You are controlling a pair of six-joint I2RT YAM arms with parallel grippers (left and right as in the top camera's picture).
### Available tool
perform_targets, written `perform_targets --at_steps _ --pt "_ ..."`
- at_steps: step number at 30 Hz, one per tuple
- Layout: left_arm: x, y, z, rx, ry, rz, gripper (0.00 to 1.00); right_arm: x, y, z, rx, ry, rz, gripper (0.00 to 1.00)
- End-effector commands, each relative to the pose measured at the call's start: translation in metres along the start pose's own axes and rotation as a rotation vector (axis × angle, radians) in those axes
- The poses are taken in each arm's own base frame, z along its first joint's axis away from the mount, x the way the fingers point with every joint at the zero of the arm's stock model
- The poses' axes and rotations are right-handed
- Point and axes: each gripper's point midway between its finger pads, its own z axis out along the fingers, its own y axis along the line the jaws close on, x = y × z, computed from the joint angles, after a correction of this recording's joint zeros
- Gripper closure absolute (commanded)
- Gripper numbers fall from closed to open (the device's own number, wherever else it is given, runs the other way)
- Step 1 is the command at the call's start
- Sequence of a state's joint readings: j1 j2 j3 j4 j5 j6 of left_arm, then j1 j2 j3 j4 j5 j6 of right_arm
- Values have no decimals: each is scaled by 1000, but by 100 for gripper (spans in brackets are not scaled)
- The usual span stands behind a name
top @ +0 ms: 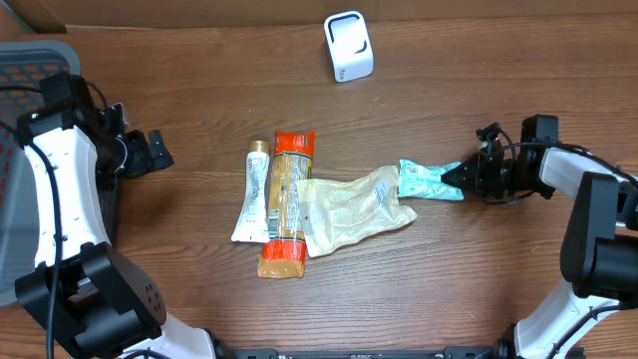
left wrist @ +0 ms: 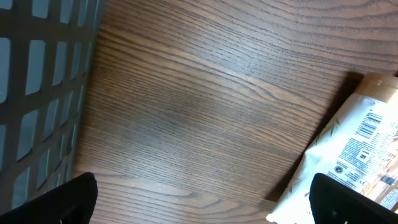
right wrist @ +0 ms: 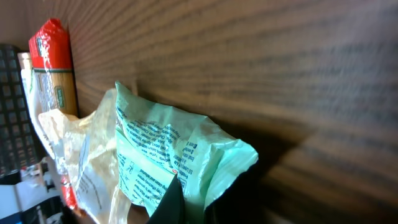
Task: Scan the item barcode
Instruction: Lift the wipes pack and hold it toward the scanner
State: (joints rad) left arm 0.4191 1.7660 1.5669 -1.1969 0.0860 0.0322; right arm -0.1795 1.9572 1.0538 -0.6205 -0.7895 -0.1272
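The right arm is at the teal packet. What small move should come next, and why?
Probably lift the teal packet straight up a little. The right gripper looks shut on its end, but the packet lies flat on the table, its far end by the cream pouch, and the scanner stands well away.

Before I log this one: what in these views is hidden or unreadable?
The teal packet: its print is too small to read overhead; in the right wrist view its lower end is cut off by the frame edge and a finger of the right gripper.
The orange package: overhead, its right side lies under the cream pouch.
The white tube: left wrist view, cut off by the right edge.
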Motion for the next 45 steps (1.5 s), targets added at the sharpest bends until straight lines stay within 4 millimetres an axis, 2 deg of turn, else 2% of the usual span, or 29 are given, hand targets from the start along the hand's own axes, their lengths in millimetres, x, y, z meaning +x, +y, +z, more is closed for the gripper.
perform_targets --at_steps 1,6,10,16,19,21,26,34,36,38,41,45 --pt "-3 2 -1 13 -4 -29 0 -14 19 -16 -32 -41 -37 96" --pt "-3 2 -1 13 -4 -29 0 -20 41 -38 -30 -71 -70 96" --pt "-3 2 -1 13 -4 -29 1 -23 68 -63 -28 -97 -121 96" --pt "-3 2 -1 13 -4 -29 1 -18 127 -110 -69 -162 -295 96" --pt "-3 2 -1 13 -4 -29 0 -9 163 -137 -115 -221 -378 96" --pt "-3 2 -1 13 -4 -29 0 -2 180 -148 -141 -247 -413 96" --pt "-3 2 -1 13 -4 -29 1 12 198 -163 -144 -279 -453 96" --pt "-3 2 -1 13 -4 -29 1 14 202 -165 -141 -283 -456 96" --pt "-3 2 -1 13 -4 -29 0 6 199 -163 -100 -297 -397 96" --pt "-3 2 -1 13 -4 -29 0 -11 195 -160 3 -340 -321 96" --pt "-3 2 -1 13 -4 -29 1 -33 210 -157 148 -407 -319 97" --pt "-3 2 -1 13 -4 -29 0 -78 240 -159 425 -554 -389 97"
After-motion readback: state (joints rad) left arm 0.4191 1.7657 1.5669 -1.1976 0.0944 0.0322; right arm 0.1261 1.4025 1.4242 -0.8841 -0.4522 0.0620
